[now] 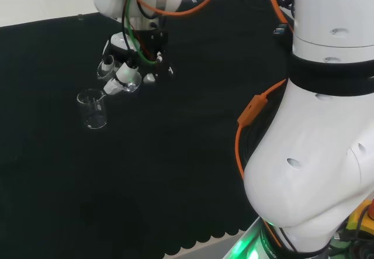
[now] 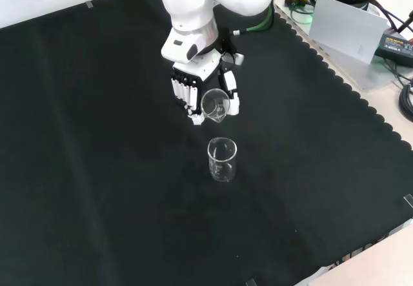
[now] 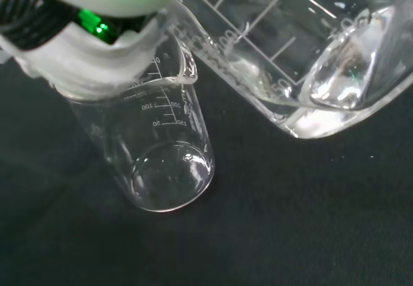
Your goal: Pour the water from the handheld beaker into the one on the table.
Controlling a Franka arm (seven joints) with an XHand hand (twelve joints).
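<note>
1. The robot hand (image 2: pixel 205 86) is in the upper middle of the front view, and its fingers are curled round the handheld beaker (image 2: pixel 215 104).
2. This handheld beaker is tilted; its open mouth looks toward the camera in the front view, and the spout points down toward the second vessel.
3. The table beaker (image 2: pixel 222 159) stands upright on the black worktop (image 2: pixel 97 170), just below the robot hand in the front view and at the lower left of it in the head view.
4. In the wrist view the table beaker looks empty, and I cannot tell how much water lies in the tilted one.
5. Both beakers are thin clear glass, so I judge them light, stiff, smooth and easy to break or to slip.
6. The good place to hold is round the side wall, below the rim, so that the spout is free.
7. The standing beaker is light and could fall over if the spout knocks its rim.
</note>
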